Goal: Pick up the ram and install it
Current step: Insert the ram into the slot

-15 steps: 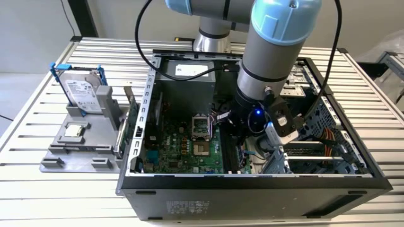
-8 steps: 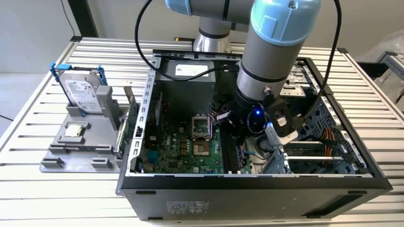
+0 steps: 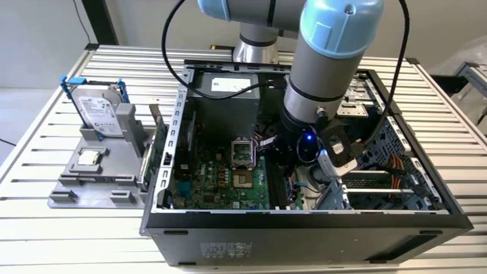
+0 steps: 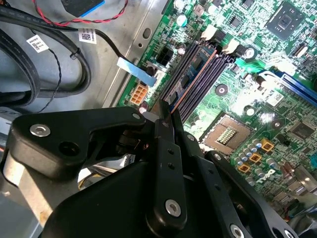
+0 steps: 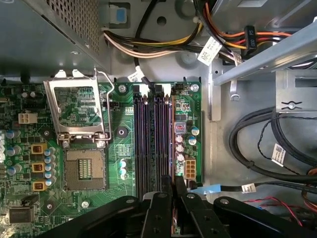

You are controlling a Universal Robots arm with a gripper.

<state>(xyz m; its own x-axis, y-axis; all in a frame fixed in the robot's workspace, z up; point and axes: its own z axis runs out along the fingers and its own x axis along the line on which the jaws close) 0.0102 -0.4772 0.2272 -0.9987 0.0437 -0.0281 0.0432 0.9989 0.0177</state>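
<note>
Gripper (image 5: 173,186) closed, apparently on the ram (image 4: 190,67), around the slots' (image 5: 148,144) middle; press squarely

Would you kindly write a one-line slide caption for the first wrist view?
The gripper poised over the memory slots of the motherboard, beside the open processor socket.

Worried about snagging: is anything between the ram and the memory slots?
Nothing visible. The gripper holds the ram edge-on right over the empty memory slots; the cables lie beside the board.
</note>
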